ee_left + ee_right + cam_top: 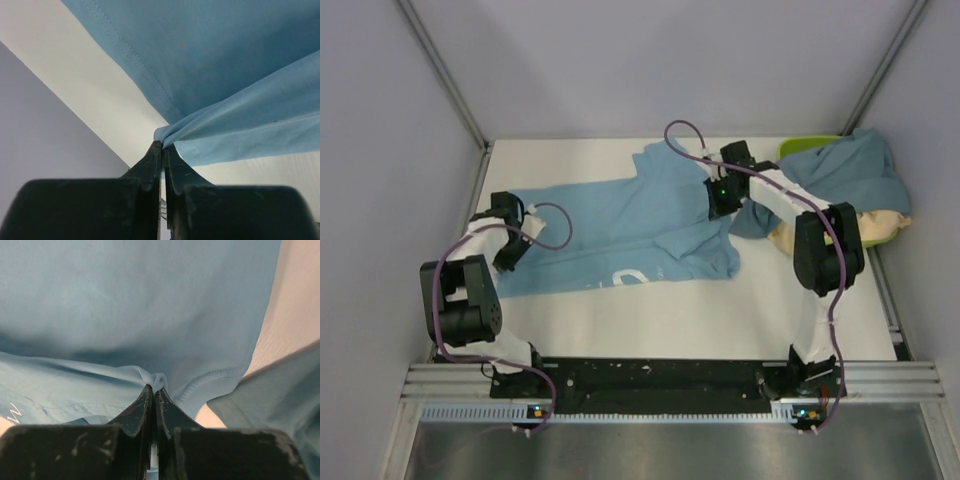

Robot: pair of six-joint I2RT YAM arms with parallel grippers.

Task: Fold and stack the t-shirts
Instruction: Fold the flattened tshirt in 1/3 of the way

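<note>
A light sky-blue t-shirt (620,230) with white lettering lies spread across the middle of the table, partly folded over. My left gripper (506,262) is shut on its left hem; the wrist view shows the pinched blue cloth (240,125) right at the fingertips (163,145). My right gripper (719,208) is shut on the shirt's right side, a fold of blue cloth (160,379) caught between its tips (154,389). A slate-blue t-shirt (850,175) lies crumpled at the back right over a beige t-shirt (880,227).
A lime-green tray (800,146) peeks out from under the slate-blue shirt at the back right corner. Grey walls and metal rails close in the table on the left, right and back. White tabletop (650,320) shows in front of the shirt.
</note>
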